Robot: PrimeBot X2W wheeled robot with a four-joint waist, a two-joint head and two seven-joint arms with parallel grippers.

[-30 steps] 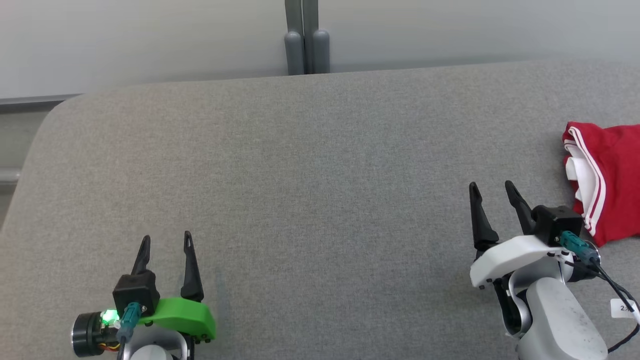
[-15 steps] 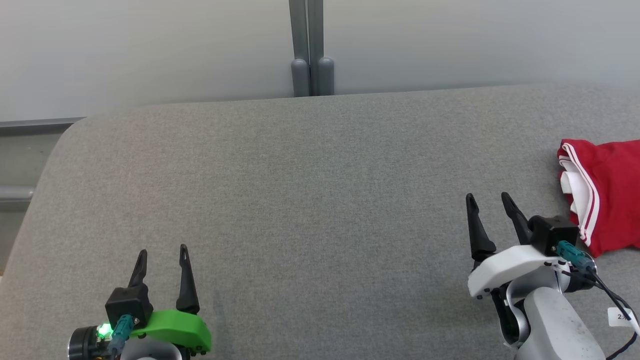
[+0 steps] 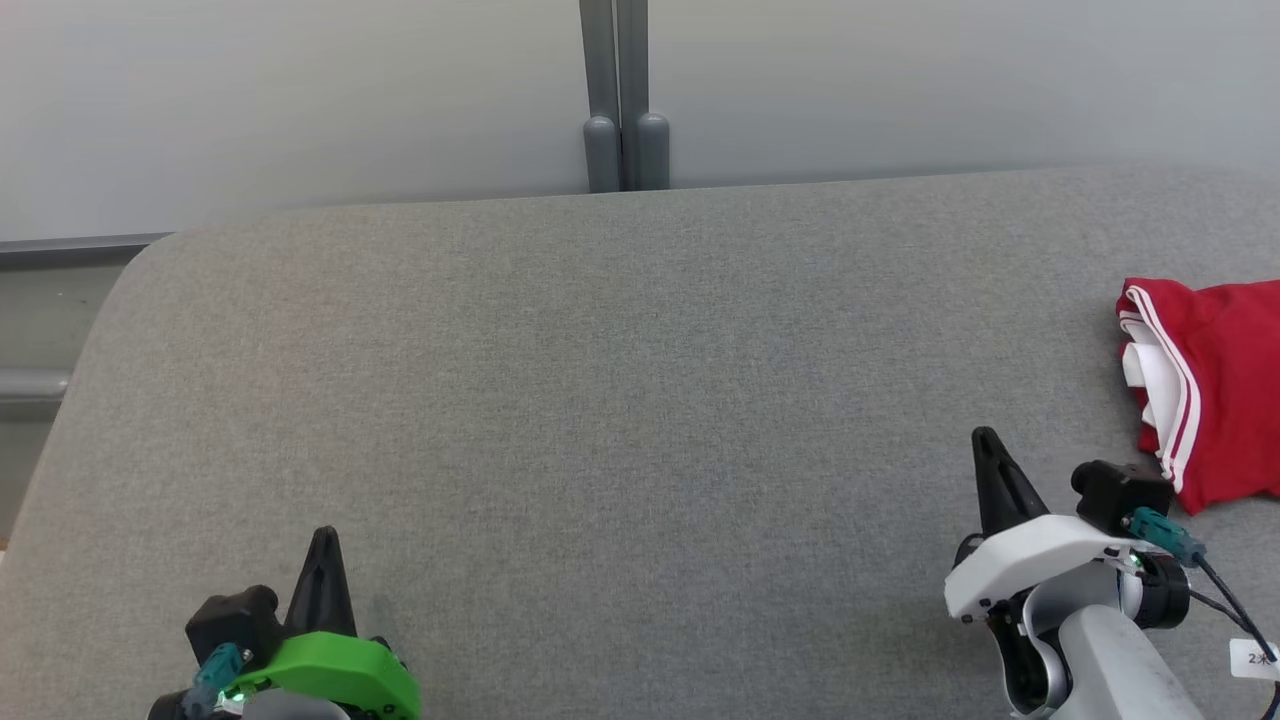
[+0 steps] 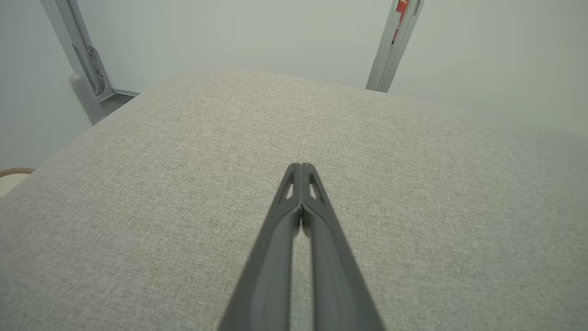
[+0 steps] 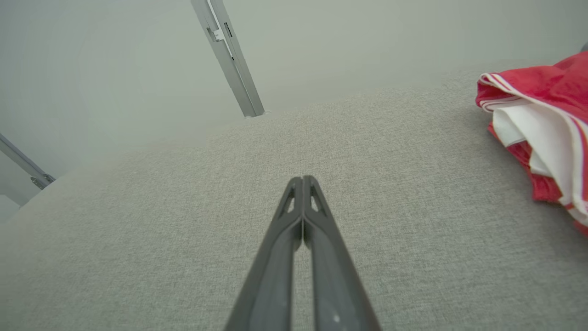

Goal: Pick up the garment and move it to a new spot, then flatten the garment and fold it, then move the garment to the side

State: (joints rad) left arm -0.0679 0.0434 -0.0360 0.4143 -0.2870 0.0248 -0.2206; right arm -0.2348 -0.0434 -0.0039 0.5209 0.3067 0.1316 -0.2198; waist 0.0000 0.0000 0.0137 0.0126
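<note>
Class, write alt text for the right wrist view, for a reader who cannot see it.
The right gripper, shut and holding nothing, points across a grey fabric surface. A red-and-white garment lies apart from it at the right edge, and a metal post stands against the pale wall behind.

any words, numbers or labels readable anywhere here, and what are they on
"2", then a character too blurred and cut off to read: on the white tag at the head view's lower right edge.
Red sticker on the grey post: too small to read.
Red garment: no lettering visible.
</note>
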